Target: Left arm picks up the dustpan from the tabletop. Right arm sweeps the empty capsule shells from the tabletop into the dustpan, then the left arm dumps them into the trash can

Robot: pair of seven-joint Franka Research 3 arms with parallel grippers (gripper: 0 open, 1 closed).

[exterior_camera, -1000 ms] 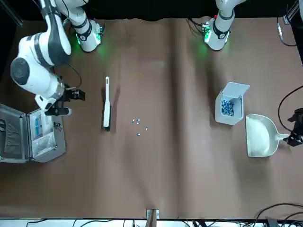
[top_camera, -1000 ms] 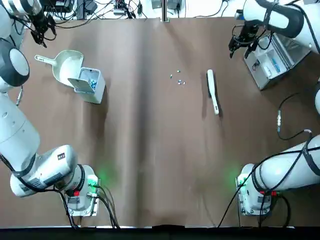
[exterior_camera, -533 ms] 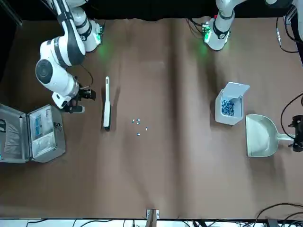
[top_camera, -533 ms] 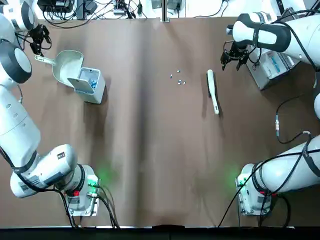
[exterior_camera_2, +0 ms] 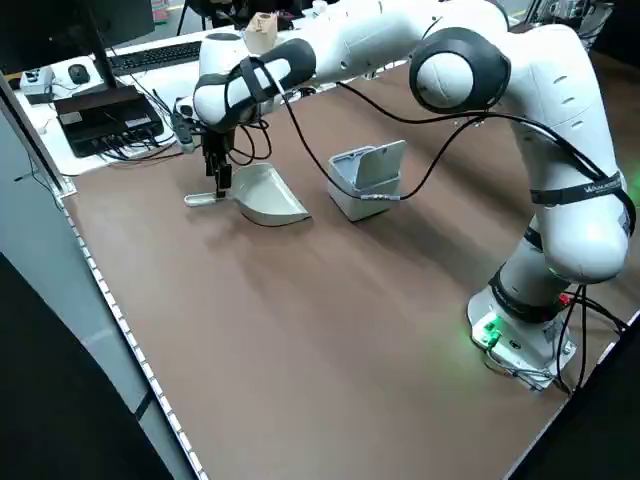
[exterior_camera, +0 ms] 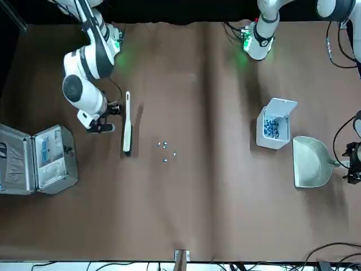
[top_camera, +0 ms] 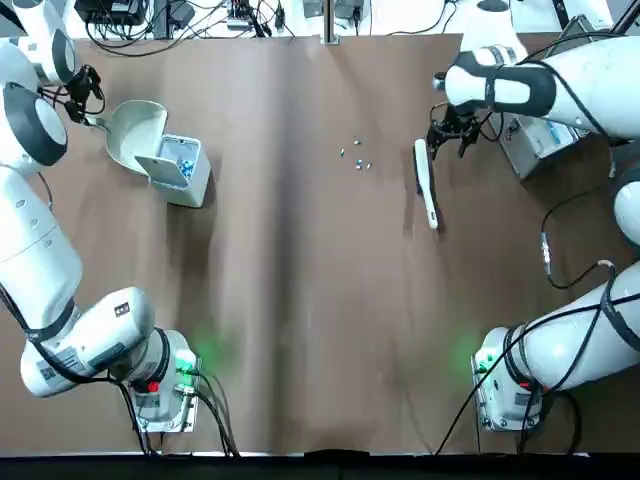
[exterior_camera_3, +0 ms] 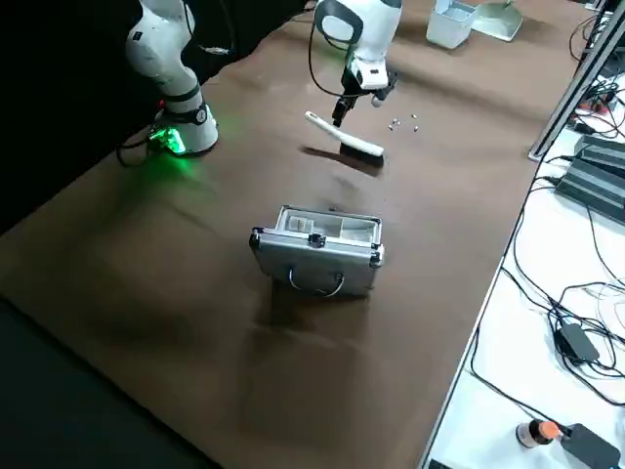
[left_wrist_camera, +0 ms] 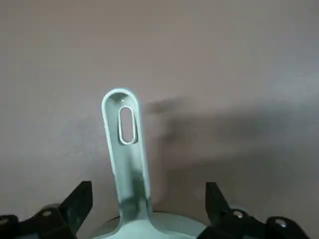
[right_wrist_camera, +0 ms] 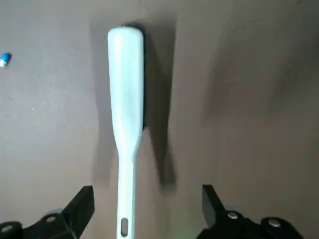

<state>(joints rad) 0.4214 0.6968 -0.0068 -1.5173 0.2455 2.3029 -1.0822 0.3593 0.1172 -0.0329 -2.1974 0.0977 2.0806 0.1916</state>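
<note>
The cream dustpan (top_camera: 135, 130) lies at the far left of the table, next to the grey trash can (top_camera: 180, 168). My left gripper (top_camera: 85, 100) is open, and its fingers (left_wrist_camera: 75, 204) stand on either side of the dustpan's thin handle (left_wrist_camera: 127, 144). The capsule shells (top_camera: 355, 158) lie scattered in the far middle. To their right lies a slim white brush (top_camera: 425, 180). My right gripper (top_camera: 450, 135) hovers open over the brush (right_wrist_camera: 125, 99), with the handle between its fingers (right_wrist_camera: 212, 204) and nothing held.
An open silver case (exterior_camera: 36, 158) sits at the robot's far right. The trash can (exterior_camera: 274, 127) holds blue bits under a raised white flap. A loose black cable (top_camera: 555, 235) lies on the right. Brown tabletop stretches between the arms' green-lit bases.
The left gripper has come down over the dustpan's handle. The right gripper has swung away from the silver case to the brush.
</note>
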